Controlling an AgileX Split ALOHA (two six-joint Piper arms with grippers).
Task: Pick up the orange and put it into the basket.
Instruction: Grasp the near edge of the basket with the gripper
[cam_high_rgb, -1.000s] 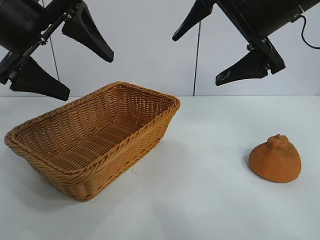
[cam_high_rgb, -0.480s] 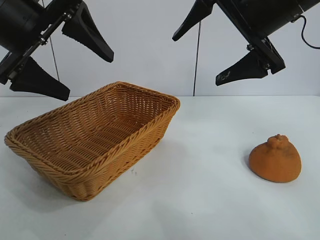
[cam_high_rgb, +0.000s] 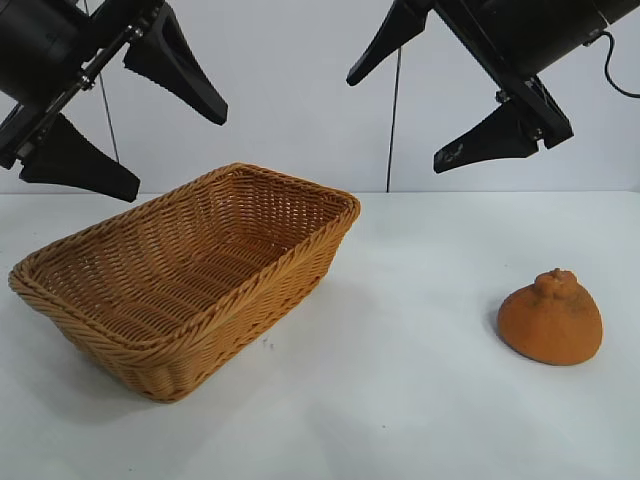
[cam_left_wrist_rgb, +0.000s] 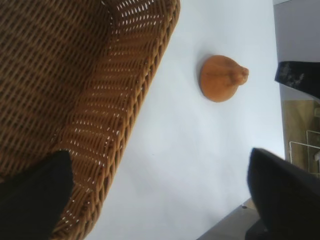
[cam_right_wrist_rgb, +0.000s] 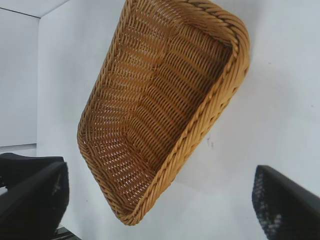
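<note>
The dull-orange orange (cam_high_rgb: 551, 318) with its knobby top sits on the white table at the right; the left wrist view also shows the orange (cam_left_wrist_rgb: 221, 78) on bare table beside the basket. The tan wicker basket (cam_high_rgb: 262, 282) lies empty at the left, and the right wrist view looks down into the basket (cam_right_wrist_rgb: 217, 102). My left gripper (cam_high_rgb: 178, 145) hangs open high above the basket's left end. My right gripper (cam_high_rgb: 392, 120) hangs open high above the table, up and to the left of the orange. Neither holds anything.
The white table (cam_high_rgb: 400, 400) runs from the basket's right side to the orange and forward to the near edge. A pale wall stands behind. A thin dark cable (cam_high_rgb: 394, 120) hangs down at the back between the arms.
The right gripper has shifted very slightly to the right. The orange, the basket and the left arm stay where they were.
</note>
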